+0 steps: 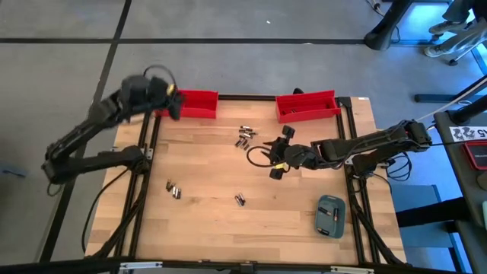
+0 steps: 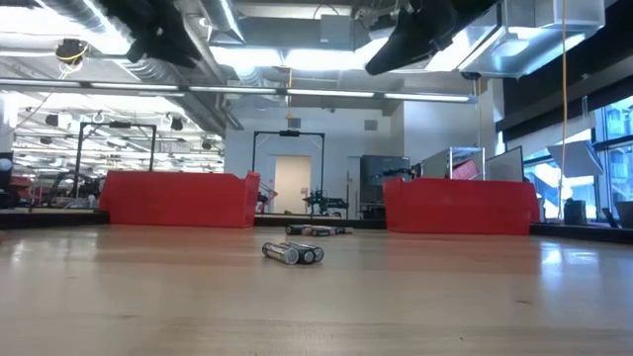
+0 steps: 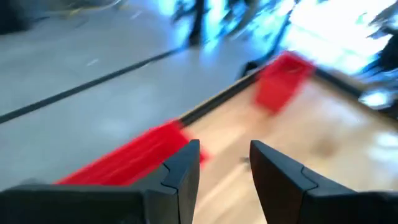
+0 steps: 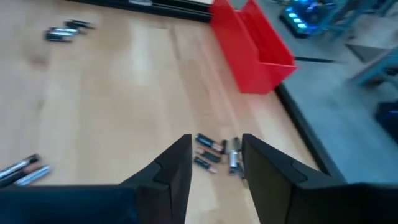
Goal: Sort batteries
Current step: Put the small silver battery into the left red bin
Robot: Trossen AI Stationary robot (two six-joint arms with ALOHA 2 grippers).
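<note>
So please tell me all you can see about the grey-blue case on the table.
The grey-blue case is a rounded rectangle that looks like plastic, with a darker inset panel and a small reddish mark on top. It lies flat on the wooden table, near its front right corner, apart from everything else; nothing touches it.

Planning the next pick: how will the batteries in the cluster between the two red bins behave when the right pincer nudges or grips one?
The batteries are small smooth cylinders lying on their sides on bare wood, so a nudge probably rolls them. Their glossy casings look slippery. They lie bunched together, so the open right pincer may jostle neighbours.
</note>
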